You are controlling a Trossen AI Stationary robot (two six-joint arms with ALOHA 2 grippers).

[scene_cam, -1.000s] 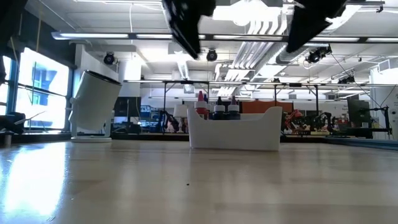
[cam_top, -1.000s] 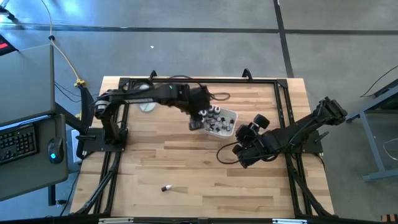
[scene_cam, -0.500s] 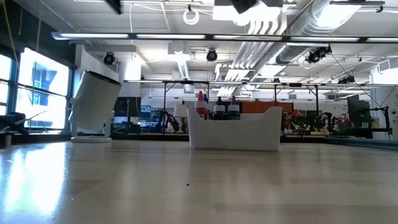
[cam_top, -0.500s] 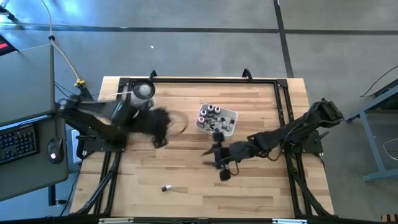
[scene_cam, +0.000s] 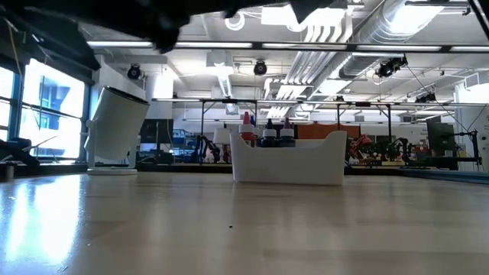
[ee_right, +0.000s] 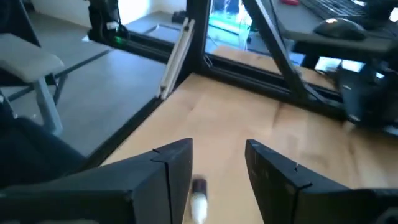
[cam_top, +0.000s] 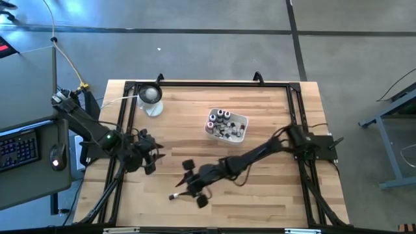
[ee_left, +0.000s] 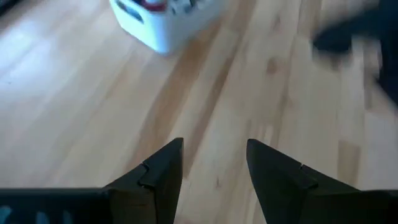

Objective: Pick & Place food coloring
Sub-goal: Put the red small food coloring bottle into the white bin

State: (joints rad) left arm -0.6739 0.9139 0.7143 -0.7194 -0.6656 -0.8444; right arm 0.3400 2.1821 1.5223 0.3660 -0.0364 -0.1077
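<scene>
Reaching toward the near edge of the table (cam_top: 273, 195), the right gripper (cam_top: 193, 189) hovers with its jaws spread and empty over one loose food coloring bottle (cam_top: 174, 196) lying on its side, which seems to be the only one left to collect. Near the left edge the left gripper (cam_top: 147, 158) waits, its jaws also spread with nothing between them. Farther back, toward the middle of the table, the white tray (cam_top: 241, 129) already carries the other bottles (cam_top: 221, 121) standing close together, so the task looks almost done; no label or writing can be read anywhere.
</scene>
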